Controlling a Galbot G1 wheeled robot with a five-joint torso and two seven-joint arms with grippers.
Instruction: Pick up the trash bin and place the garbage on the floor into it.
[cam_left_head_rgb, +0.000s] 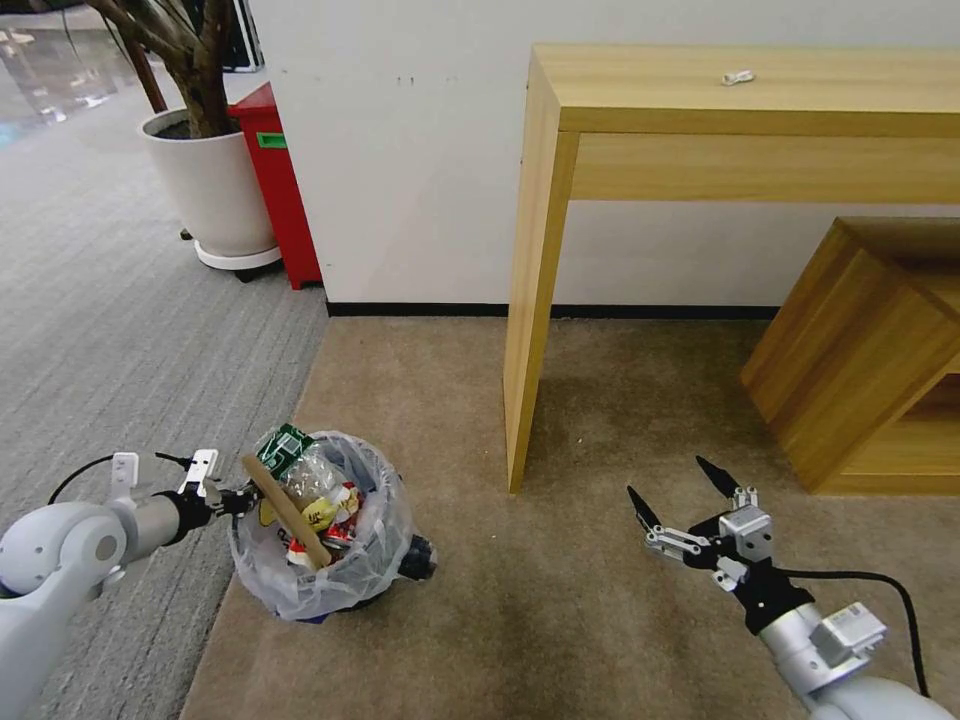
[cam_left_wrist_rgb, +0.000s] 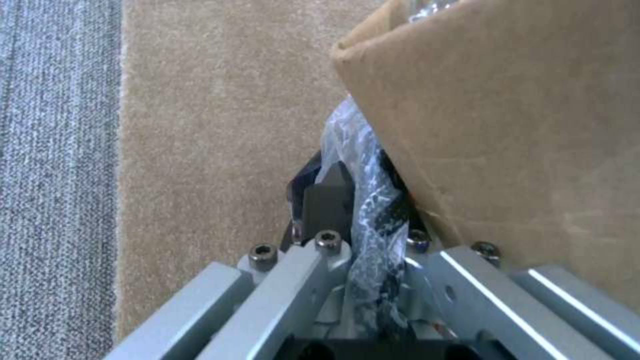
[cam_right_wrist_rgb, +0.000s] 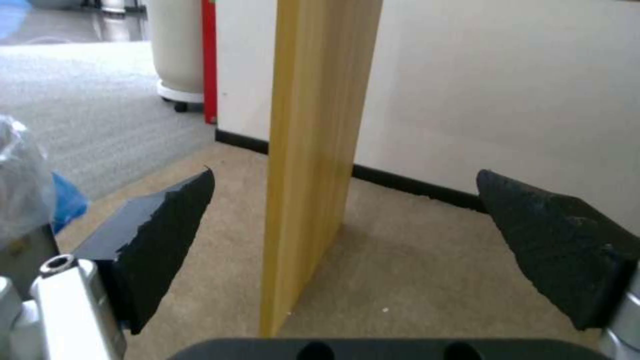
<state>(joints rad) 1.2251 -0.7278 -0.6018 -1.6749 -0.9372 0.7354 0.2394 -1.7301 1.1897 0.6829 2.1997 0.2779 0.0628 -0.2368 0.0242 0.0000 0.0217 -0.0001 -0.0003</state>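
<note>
I see my left gripper (cam_left_head_rgb: 238, 500) clamped on the rim of the small round dark trash bin (cam_left_head_rgb: 330, 560) with its clear bag (stuffed with wrappers and brown cardboard (cam_left_head_rgb: 285, 510)), on the beige short-pile carpet (cam_left_head_rgb: 560, 600). My right gripper (cam_left_head_rgb: 682, 488) hangs wide open, well apart.

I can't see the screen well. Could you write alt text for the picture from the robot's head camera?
The left gripper is clamped on the rim of the trash bin, a small bag-lined bin stuffed with wrappers and a cardboard strip, on the beige carpet. The right gripper hangs open over bare carpet, near a wooden table leg.
</note>
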